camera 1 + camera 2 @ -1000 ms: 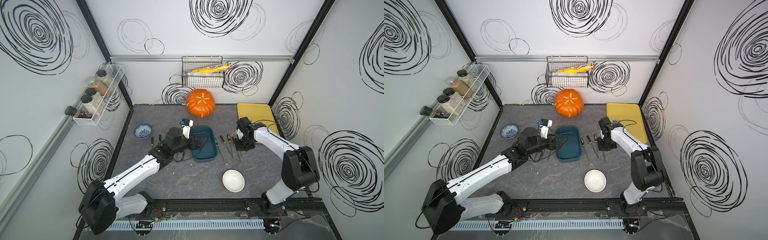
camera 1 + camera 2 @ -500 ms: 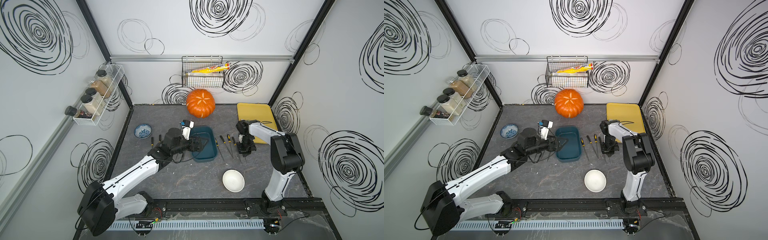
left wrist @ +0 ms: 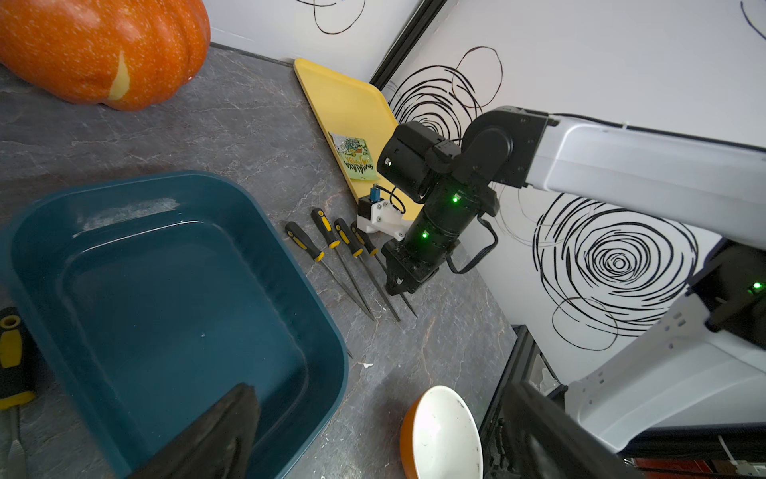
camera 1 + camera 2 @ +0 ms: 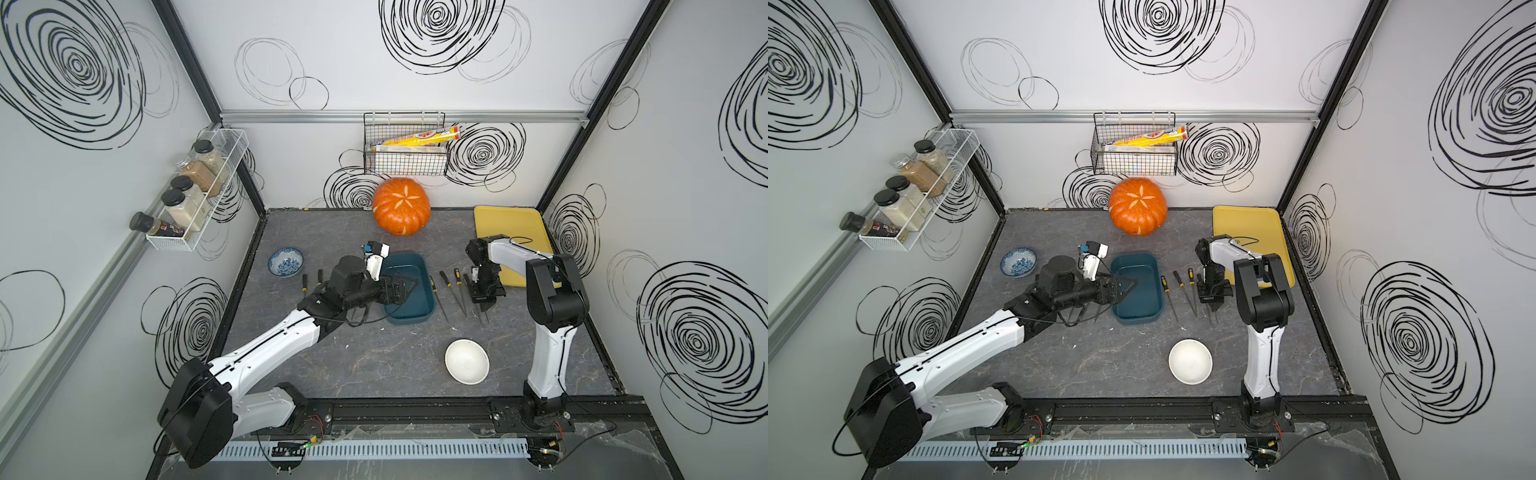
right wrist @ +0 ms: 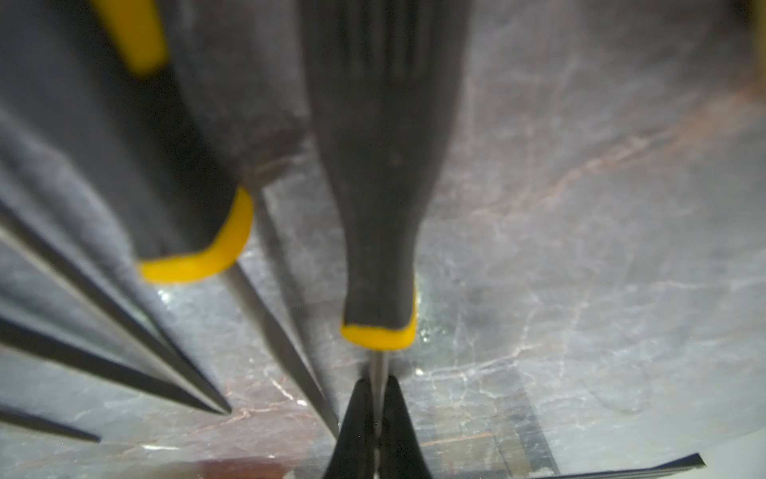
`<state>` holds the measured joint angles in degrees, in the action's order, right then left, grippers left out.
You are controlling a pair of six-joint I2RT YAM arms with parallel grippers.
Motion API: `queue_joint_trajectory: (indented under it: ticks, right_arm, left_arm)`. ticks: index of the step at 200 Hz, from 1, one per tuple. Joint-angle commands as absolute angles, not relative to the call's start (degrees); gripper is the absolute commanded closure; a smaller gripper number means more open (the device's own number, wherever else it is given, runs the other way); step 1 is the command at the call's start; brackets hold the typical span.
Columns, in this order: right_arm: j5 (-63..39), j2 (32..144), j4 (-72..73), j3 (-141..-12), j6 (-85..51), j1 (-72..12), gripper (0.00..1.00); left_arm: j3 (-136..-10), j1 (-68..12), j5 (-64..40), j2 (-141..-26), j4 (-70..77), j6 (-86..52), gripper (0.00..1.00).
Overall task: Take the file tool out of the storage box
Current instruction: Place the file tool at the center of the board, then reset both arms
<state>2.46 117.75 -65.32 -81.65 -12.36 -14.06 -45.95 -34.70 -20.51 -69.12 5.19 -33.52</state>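
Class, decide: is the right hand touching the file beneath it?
Touching. The right wrist view shows the right hand shut on the file, on its thin shaft just past the yellow collar.

Legible text: none.
- Long yellow box (image 4: pixel 419 137), in wire basket (image 4: pixel 405 166) at 12 o'clock: red print, too small to read.
- Green illustrated packet (image 3: pixel 355 156), on yellow tray (image 3: pixel 331 95) at 2 o'clock: lettering indistinct.
- Spice jar (image 4: pixel 160 225), in wall rack (image 4: pixel 172 246) at 10 o'clock: red label, illegible.
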Motion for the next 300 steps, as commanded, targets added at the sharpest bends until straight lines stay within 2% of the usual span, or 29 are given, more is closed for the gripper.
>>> queue_joint_trajectory:
  ticks: [1,47,53,63,70,94,148,188,209,213,216,218,219,220,222,224,234,256,274,292,300]
  right_arm:
    - [1.5,118.7,-69.4,-83.1,-12.0,-13.6,0.97]
    - [1.4,119.7,-69.1,-83.4,-11.9,-11.6,0.96]
    - [1.4,119.5,-68.8,-83.3,-11.7,-11.5,0.94]
    - [1.4,119.2,-68.4,-83.3,-11.5,-11.5,0.84]
    - [1.3,119.0,-67.9,-83.2,-11.2,-11.5,0.83]
    - [0.8,119.4,-66.3,-82.0,-10.2,-11.3,0.86]
    - [2.5,120.2,-65.1,-81.4,-9.6,-11.2,0.85]
    - [2.8,110.3,-63.7,-80.8,-9.3,-11.3,0.55]
    - [-2.2,102.3,-60.4,-80.2,-8.5,-11.3,0.48]
    - [-3.7,100.4,-58.5,-79.5,-8.4,-11.3,0.47]
    - [-4.7,98.7,-56.6,-78.9,-8.3,-11.3,0.42]
    - [-5.3,97.6,-55.3,-78.5,-8.3,-11.3,0.31]
    - [-5.5,97.3,-54.6,-78.2,-8.3,-11.3,0.17]
    - [-5.8,96.6,-53.9,-77.9,-8.4,-11.3,0.10]
    - [-6.0,95.2,-52.4,-77.3,-8.5,-11.3,0.03]
    - [-5.9,94.0,-50.9,-76.5,-8.7,-11.3,0.01]
    - [-5.1,87.8,-42.5,-71.6,-10.6,-11.3,0.00]
    - [-2.1,71.1,-14.6,-54.0,-14.4,-11.3,0.00]
    - [-8.6,58.4,13.7,-33.7,-4.2,-11.4,0.00]
    - [0.5,49.9,37.5,-14.4,-4.4,-11.3,0.00]
    - [3.6,48.3,43.6,-9.0,-2.3,-11.3,0.00]
  left_arm:
    - [-46.9,-34.3,-21.3,-69.1,5.4,-32.6,0.01]
    - [-46.8,-34.3,-20.8,-68.4,4.8,-32.6,0.01]
    - [-46.8,-34.3,-20.7,-68.4,4.8,-32.6,0.01]
    - [-46.9,-34.3,-20.5,-68.4,4.8,-32.6,0.01]
    - [-46.9,-34.3,-20.4,-68.5,4.7,-32.6,0.01]
    - [-47.0,-34.3,-20.2,-69.0,4.6,-32.6,0.01]
    - [-47.3,-34.3,-19.4,-70.0,4.4,-32.3,0.01]
    - [-48.3,-31.2,-19.0,-69.4,2.6,-31.7,0.01]
    - [-50.4,-27.6,-19.4,-68.5,-0.1,-31.1,0.01]
    - [-50.8,-26.6,-18.9,-68.1,-0.9,-30.7,0.01]
    - [-51.0,-25.9,-18.0,-67.7,-1.5,-30.5,0.01]
    - [-51.0,-25.4,-17.4,-67.6,-1.7,-30.2,0.01]
    - [-51.0,-25.1,-17.2,-67.4,-1.8,-30.0,0.01]
    - [-51.1,-25.0,-16.9,-67.2,-1.8,-29.7,0.01]
    - [-51.0,-24.5,-16.2,-66.9,-2.0,-29.2,0.01]
    - [-50.8,-24.1,-15.4,-66.5,-1.9,-28.5,0.01]
    - [-48.4,-22.8,-9.6,-64.1,-0.3,-23.9,0.01]
    - [-35.0,-22.5,12.5,-56.2,14.1,-17.2,0.01]
    - [-22.9,-22.1,18.2,-49.9,28.9,-12.7,0.01]
    - [-14.4,-22.1,23.7,-47.8,40.3,-7.1,0.01]
    - [-12.9,-21.8,26.8,-48.3,41.8,-5.1,0.01]
